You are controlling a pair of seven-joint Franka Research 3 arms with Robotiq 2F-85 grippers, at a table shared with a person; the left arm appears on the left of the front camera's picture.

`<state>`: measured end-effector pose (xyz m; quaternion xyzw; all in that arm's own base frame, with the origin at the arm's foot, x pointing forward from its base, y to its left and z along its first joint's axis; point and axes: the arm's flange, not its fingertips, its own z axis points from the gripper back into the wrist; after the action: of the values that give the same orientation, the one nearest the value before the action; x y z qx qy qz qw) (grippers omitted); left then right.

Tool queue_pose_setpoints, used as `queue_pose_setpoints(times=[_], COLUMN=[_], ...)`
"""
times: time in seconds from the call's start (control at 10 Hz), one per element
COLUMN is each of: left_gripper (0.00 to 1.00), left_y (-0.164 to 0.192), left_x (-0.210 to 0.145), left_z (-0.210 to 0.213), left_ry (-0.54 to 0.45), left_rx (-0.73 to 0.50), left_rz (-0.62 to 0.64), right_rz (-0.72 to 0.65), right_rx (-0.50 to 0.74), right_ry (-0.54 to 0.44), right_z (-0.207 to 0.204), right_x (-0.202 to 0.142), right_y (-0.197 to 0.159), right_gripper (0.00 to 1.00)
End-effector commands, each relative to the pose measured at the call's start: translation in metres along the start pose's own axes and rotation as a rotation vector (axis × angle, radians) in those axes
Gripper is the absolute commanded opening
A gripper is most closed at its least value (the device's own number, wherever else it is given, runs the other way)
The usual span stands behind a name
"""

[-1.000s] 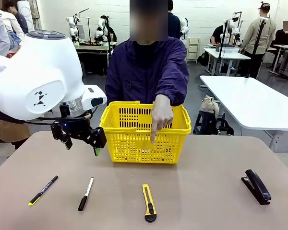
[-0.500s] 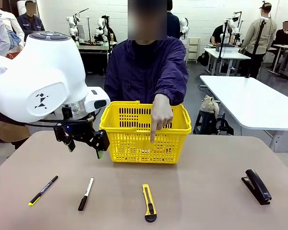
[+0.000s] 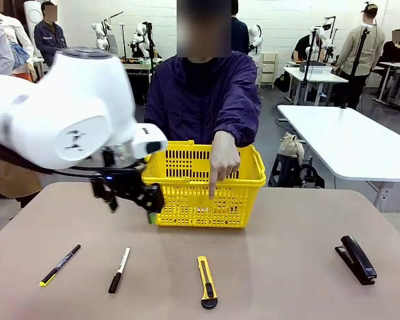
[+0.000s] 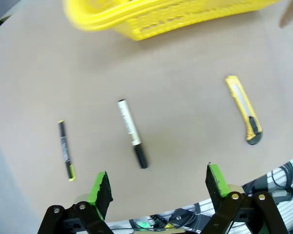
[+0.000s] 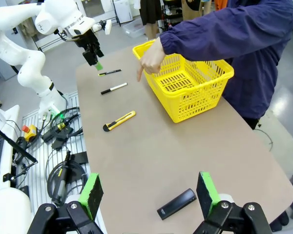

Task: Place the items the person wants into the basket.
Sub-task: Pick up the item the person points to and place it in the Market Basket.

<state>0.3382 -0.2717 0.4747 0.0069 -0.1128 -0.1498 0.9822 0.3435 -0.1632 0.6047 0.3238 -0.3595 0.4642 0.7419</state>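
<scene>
Your left gripper (image 3: 132,208) hung empty with its jaws spread wide, just off the near left corner of the yellow basket (image 3: 187,212). The yellow utility knife (image 3: 207,283) lay on the table nearer you and to that gripper's right, well apart from it. Its long axis ran almost straight toward you, black end nearest, so the fingers would have needed to straddle it crosswise. The person's hand (image 3: 224,157) pointed down in front of the basket, and the finger seemed aimed at the knife, though that line was hard to read. Your right gripper (image 5: 149,195), equally wide open and holding nothing, hovered high up, well away from the black stapler (image 5: 176,204), leaving the left arm the nearer one.
</scene>
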Motion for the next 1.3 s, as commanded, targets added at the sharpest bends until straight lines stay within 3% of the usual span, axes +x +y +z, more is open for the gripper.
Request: queue_pose_setpoints(times=[0.0,0.3,0.6,0.8,1.2], left_gripper=[1.00,1.00,1.00,1.00,1.00], left_y=[-0.062,-0.129,-0.154,-0.159,-0.159], left_x=[0.037,0.061,0.043,0.036,0.028], left_z=[-0.017,-0.064,-0.110,-0.122,-0.140], left_ry=[0.050,0.207,0.258,0.279,0.214], left_rx=[-0.035,-0.074,-0.056,-0.057,-0.011], left_rz=[-0.060,0.085,0.267,0.279,0.222], right_rz=[0.013,0.013,0.013,0.013,0.013], right_rx=[0.012,0.012,0.012,0.012,0.012], right_ry=[-0.008,-0.008,-0.008,-0.008,-0.008], right_z=[0.002,0.002,0.002,0.002,0.002], right_x=[-0.001,-0.001,-0.001,-0.001,-0.001], right_y=[-0.001,-0.001,-0.001,-0.001,-0.001], right_gripper=[1.00,1.00,1.00,1.00,1.00])
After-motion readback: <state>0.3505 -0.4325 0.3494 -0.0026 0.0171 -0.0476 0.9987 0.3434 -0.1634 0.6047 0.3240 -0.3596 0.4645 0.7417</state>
